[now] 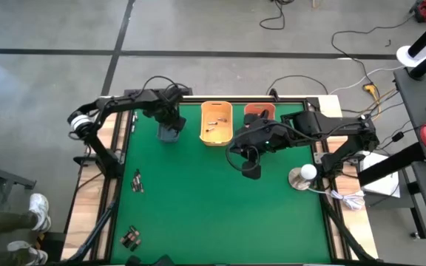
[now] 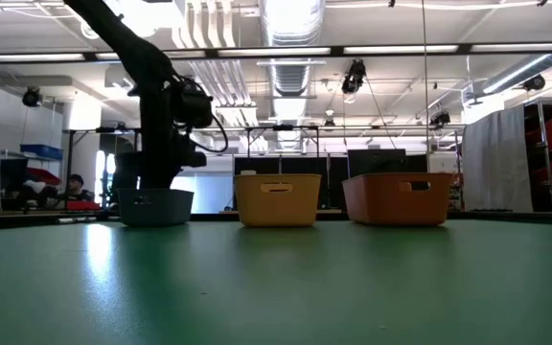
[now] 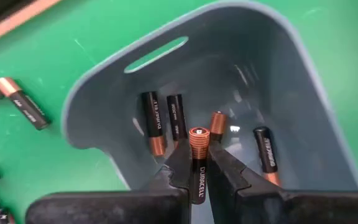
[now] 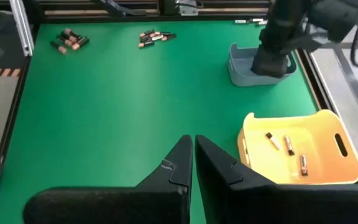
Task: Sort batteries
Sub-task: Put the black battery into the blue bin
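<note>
The left tool (image 3: 197, 165) is hanging over the grey-blue bin (image 3: 278, 68) at the far left of the green bench (image 1: 220, 207), pinching one black-and-copper battery (image 3: 198, 163) upright between its fingers; four more are lying in the bin. Loose batteries (image 4: 155, 37) are sitting in two small heaps near the bench's front-left edge, their sizes hard to make out. The yellow bin (image 1: 216, 123) is holding three small cells. The right tool (image 4: 194, 163) is hovering clenched and empty mid-bench, its arm hiding much of the orange bin (image 1: 258, 111).
</note>
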`<state>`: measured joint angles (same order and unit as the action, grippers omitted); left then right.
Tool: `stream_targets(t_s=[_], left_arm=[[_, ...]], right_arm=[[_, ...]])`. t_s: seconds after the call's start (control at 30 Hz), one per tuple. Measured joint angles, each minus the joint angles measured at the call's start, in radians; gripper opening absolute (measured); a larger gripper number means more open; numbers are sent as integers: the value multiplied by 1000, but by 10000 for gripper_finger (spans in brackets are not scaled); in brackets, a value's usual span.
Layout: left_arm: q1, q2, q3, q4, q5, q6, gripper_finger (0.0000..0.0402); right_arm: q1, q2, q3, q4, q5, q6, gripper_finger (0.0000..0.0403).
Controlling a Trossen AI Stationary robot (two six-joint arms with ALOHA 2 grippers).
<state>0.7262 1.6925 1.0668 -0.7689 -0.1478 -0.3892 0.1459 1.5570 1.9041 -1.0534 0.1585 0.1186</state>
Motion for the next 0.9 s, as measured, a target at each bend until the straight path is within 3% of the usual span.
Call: stream_targets(t_s=[0.63,0.9], left_arm=[[11,106,0,59,-1,33,8],[10,111,0,51,-7,22,56]], right_arm=[[-49,0,2,7,0,-29,13],[-48,-4,2,11,0,-66,13]])
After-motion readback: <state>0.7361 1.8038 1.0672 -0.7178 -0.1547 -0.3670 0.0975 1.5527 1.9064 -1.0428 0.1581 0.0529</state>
